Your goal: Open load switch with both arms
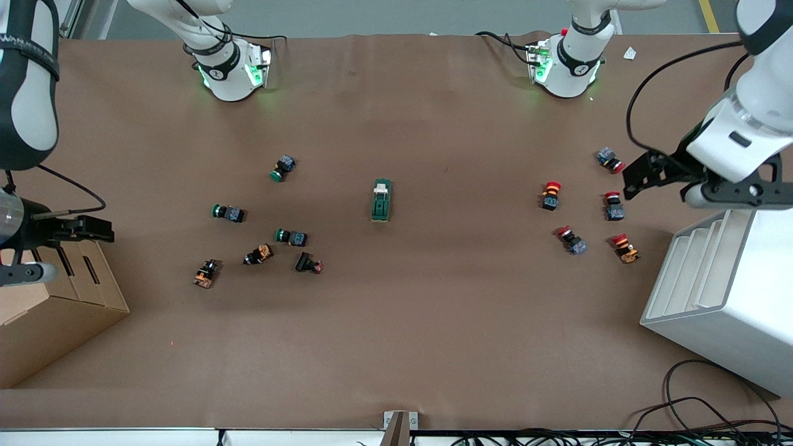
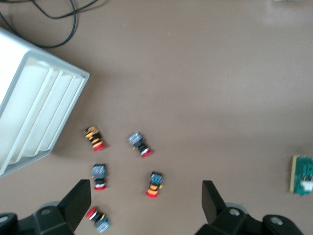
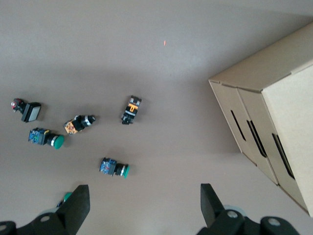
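The load switch (image 1: 381,200) lies mid-table between two push-button clusters (image 1: 263,223).

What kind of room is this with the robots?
Probably a robot lab bench: two arms, the left gripper and right gripper open, over a brown-papered table with a load switch and scattered push buttons.

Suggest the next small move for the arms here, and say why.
Probably bring both grippers in over the load switch. It lies untouched mid-table between the clusters of push buttons, while the left gripper hangs open near the white rack and the right gripper hangs open by the cardboard box, both well away from it.
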You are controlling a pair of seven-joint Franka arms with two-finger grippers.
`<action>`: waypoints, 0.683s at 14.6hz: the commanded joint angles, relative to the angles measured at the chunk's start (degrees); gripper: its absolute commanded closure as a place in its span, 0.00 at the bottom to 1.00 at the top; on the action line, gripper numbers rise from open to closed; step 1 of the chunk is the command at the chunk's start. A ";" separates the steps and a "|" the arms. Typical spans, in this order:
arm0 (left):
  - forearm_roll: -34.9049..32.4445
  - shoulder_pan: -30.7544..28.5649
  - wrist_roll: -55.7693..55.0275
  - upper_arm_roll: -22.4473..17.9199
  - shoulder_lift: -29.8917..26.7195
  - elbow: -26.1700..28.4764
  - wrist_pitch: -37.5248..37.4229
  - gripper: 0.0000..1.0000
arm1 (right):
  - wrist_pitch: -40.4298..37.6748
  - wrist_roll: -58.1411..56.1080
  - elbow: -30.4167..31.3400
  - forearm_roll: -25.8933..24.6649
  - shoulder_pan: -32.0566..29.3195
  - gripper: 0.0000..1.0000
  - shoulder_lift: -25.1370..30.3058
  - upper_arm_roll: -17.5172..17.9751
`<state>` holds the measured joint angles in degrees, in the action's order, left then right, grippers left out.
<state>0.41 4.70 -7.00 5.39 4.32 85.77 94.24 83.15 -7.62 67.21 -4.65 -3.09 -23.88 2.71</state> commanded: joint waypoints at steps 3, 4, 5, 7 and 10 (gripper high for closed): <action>1.00 -2.24 3.04 0.06 -12.22 13.00 0.77 0.00 | -10.18 0.24 0.64 -0.54 -0.42 0.00 4.70 0.55; 1.00 -2.24 3.04 0.06 -13.36 13.54 0.34 0.00 | -12.12 -0.02 0.64 -0.54 -0.69 0.00 7.42 0.29; 0.91 -2.24 2.52 0.15 -13.90 13.72 -0.45 0.00 | -12.74 -0.02 0.64 -0.28 -0.78 0.00 9.27 0.28; 0.91 -2.32 2.42 0.50 -14.52 14.24 -1.16 0.00 | -13.88 0.50 0.90 -0.54 -0.69 0.00 11.04 0.37; 0.83 -2.15 2.42 0.77 -14.70 14.60 -1.16 0.00 | -17.41 0.59 0.73 0.42 -0.78 0.00 11.22 0.11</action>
<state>0.44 2.76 -4.66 5.81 -9.55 99.27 93.16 66.04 -7.58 65.93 -4.61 -3.33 -13.16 2.58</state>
